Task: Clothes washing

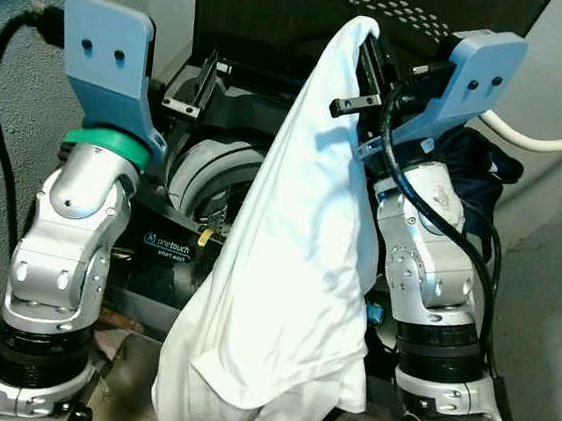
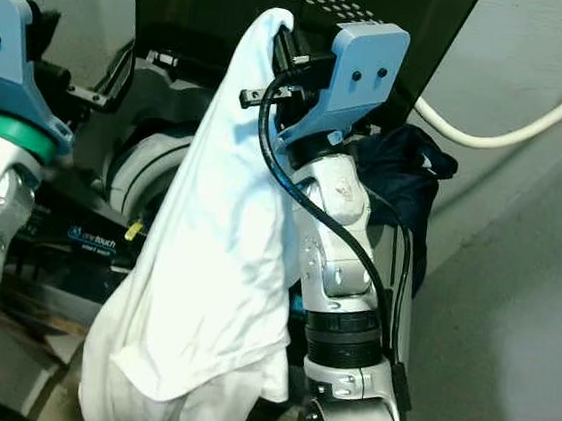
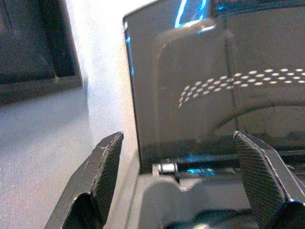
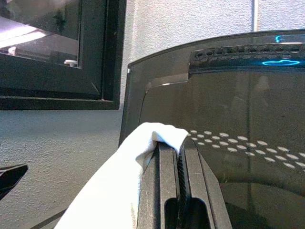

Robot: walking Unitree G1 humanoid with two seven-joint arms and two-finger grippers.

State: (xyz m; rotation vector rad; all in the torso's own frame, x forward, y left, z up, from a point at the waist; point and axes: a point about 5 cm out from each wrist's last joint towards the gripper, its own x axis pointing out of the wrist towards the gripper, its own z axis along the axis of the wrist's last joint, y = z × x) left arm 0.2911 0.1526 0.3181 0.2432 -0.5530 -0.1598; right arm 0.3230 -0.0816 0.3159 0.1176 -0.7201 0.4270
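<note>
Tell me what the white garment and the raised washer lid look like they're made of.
White garment: thin woven or knit fabric, matte; it drapes in soft folds from the shut right gripper.
Washer lid: probably dark tinted plastic or glass, glossy; it shows reflections and a printed dot pattern.

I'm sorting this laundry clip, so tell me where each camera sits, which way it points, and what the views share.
Left eye view: on the head, looking down at the open washing machine; both silver arms show, the right gripper holding up the white garment.
Right eye view: same head, same scene.
Left wrist view: along the left gripper, fingers apart, toward the raised lid.
Right wrist view: along the right gripper's fingers, pinching the garment, facing that lid.
Shared: both wrist views face the dotted lid.
</note>
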